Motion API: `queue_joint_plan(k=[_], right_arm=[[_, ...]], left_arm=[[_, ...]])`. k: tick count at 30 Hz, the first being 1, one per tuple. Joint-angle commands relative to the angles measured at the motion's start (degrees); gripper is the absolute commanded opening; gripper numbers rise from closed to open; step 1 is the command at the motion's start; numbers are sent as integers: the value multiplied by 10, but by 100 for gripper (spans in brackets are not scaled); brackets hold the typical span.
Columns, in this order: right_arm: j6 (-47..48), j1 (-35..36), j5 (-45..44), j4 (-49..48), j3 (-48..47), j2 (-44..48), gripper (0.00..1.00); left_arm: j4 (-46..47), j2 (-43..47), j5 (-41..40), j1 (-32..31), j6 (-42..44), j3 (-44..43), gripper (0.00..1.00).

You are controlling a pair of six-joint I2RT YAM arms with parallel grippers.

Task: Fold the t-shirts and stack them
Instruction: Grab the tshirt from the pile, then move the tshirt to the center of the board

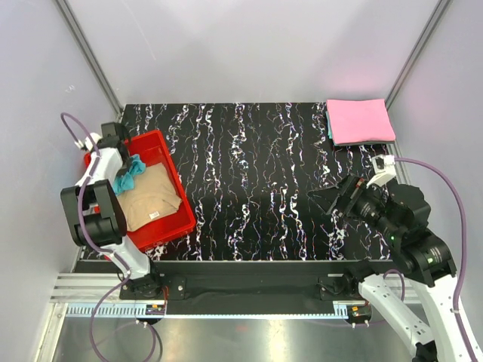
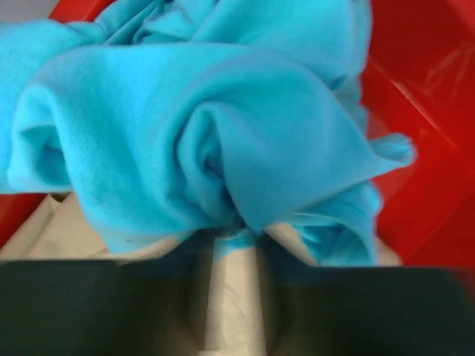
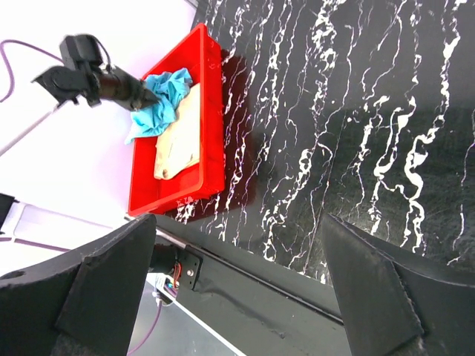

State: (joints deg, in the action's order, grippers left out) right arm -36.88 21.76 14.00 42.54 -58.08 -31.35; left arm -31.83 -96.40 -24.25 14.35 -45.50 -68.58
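In the red tray [image 1: 167, 233] on the left, the left claw [image 2: 234, 239] is pinched shut on a fold of the blue shirt [image 2: 223, 111], likely to lift it off the tan shirt [image 1: 151, 200] for folding. The blue shirt is bunched up, so it shows no long axis or heading. The right claw [image 3: 234, 230] gapes wide and empty above the table. A pink shirt [image 1: 361, 121] lies folded in the far right corner.

Crumpled turquoise cloth t-shirt [image 2: 223, 133]: soft, matt, fine knit. Rectangular red plastic tray [image 2: 430, 148]: smooth, glossy. Black white-veined tabletop [image 1: 264, 173]: smooth, faint sheen.
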Motion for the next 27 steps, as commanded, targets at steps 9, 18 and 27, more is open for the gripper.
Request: queue_joint_plan(k=[9,18,27], right_arm=[[8,1,-45,10,-50,4,100],[-25,2,-75,29,-68,-10,100],[-71,2,-152,77,-28,17,100]], left_arm=[[63,201,184,-134,101,-272,0],[362,332,503,-295,-115,-222,0],[379,311,494,-386,-51,117,61]])
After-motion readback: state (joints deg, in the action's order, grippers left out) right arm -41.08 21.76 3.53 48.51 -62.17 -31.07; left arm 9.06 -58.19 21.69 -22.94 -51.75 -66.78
